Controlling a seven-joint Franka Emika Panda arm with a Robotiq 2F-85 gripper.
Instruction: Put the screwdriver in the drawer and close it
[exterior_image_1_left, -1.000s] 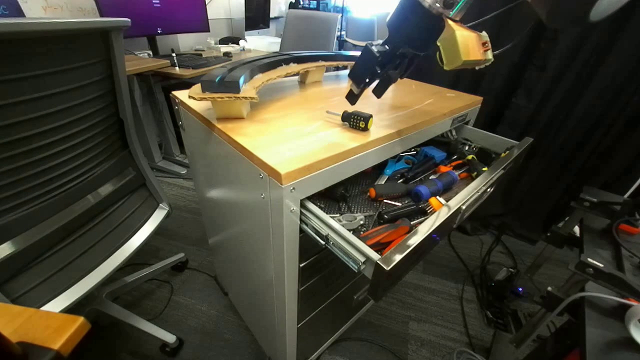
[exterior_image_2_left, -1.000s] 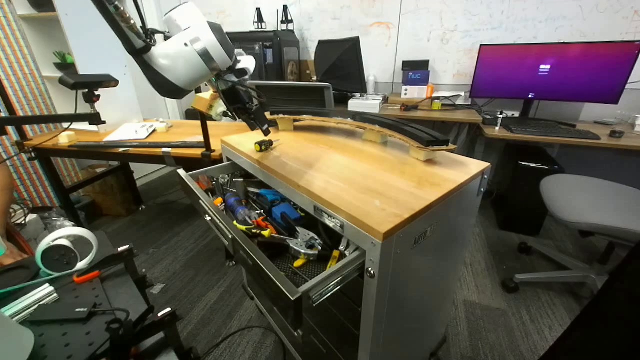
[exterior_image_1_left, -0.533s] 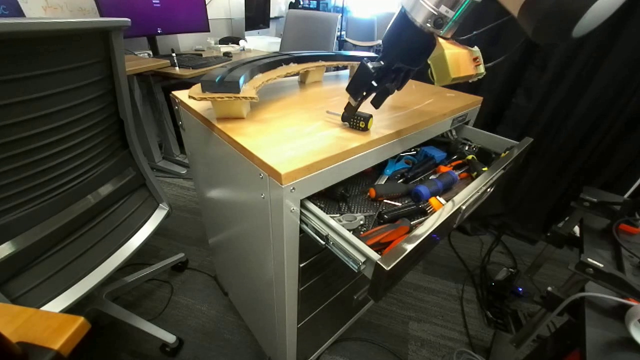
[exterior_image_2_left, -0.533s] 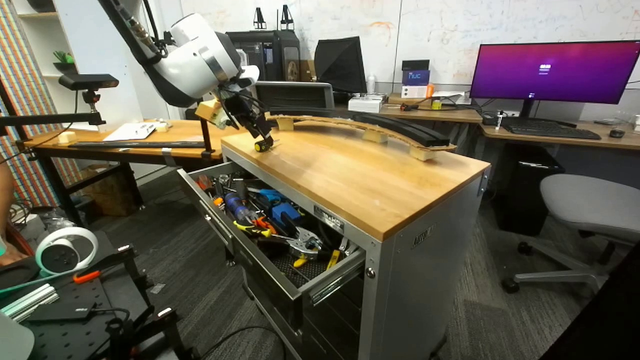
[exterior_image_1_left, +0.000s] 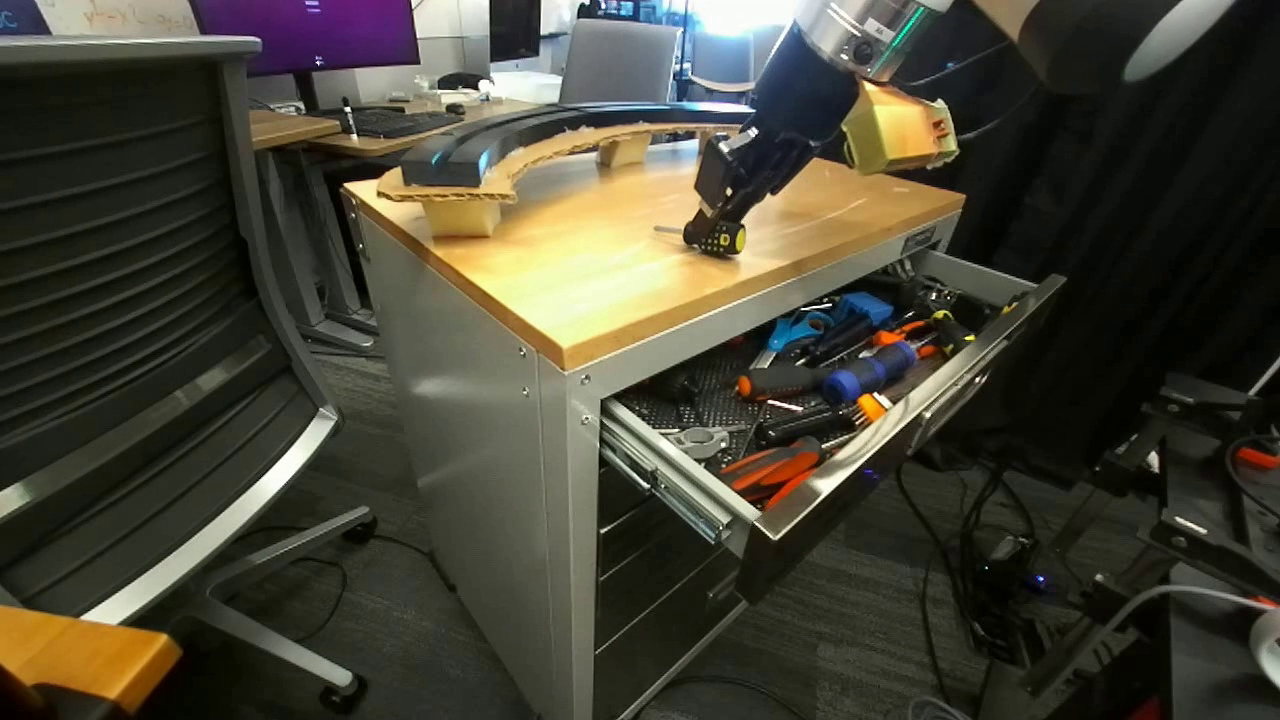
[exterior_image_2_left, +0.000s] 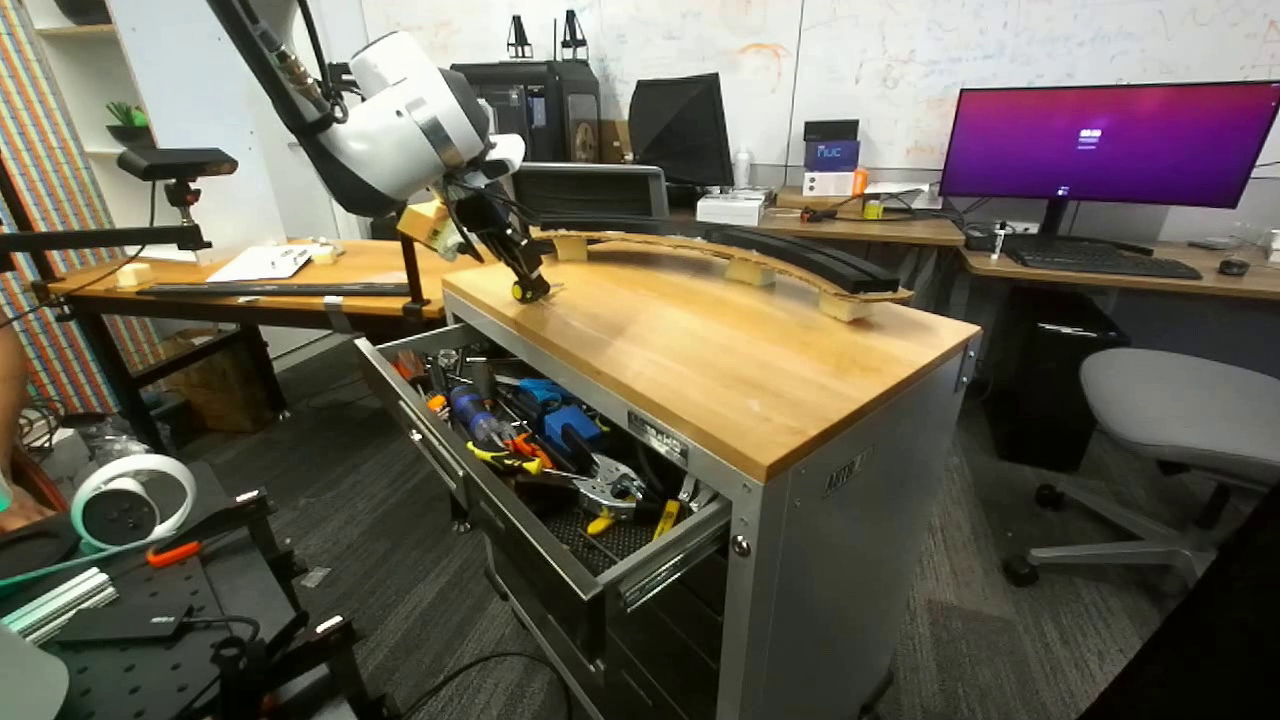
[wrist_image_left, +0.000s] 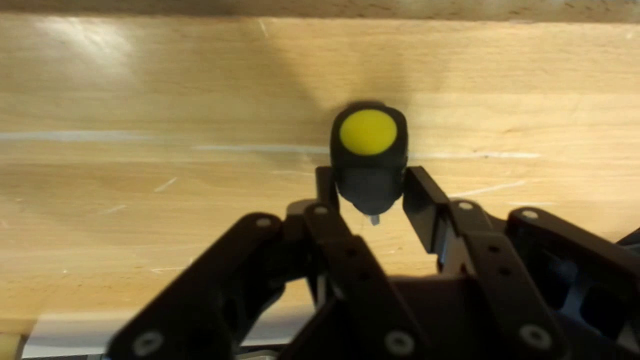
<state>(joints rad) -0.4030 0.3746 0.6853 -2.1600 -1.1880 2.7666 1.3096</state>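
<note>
The screwdriver (exterior_image_1_left: 728, 239), stubby with a black handle and yellow end cap, is at the worktop (exterior_image_1_left: 600, 290) near its front edge. It also shows in an exterior view (exterior_image_2_left: 528, 291) and in the wrist view (wrist_image_left: 368, 132), yellow end towards the camera. My gripper (exterior_image_1_left: 714, 222) is shut on its handle; in the wrist view the fingertips (wrist_image_left: 369, 182) touch both sides. The thin shaft points away, mostly hidden there. I cannot tell whether the screwdriver still touches the wood. The drawer (exterior_image_1_left: 830, 510) stands pulled out below the worktop, also in an exterior view (exterior_image_2_left: 530, 550).
Several tools fill the drawer, among them a blue-handled screwdriver (exterior_image_1_left: 872, 370) and orange-red pliers (exterior_image_1_left: 775, 466). A curved black track on cardboard (exterior_image_1_left: 560, 140) stands along the back of the worktop. A chair (exterior_image_1_left: 150, 300) stands beside the cabinet.
My gripper has come down from above the screwdriver and its fingers have closed on the handle. The screwdriver has tilted or shifted slightly. The drawer has not moved.
</note>
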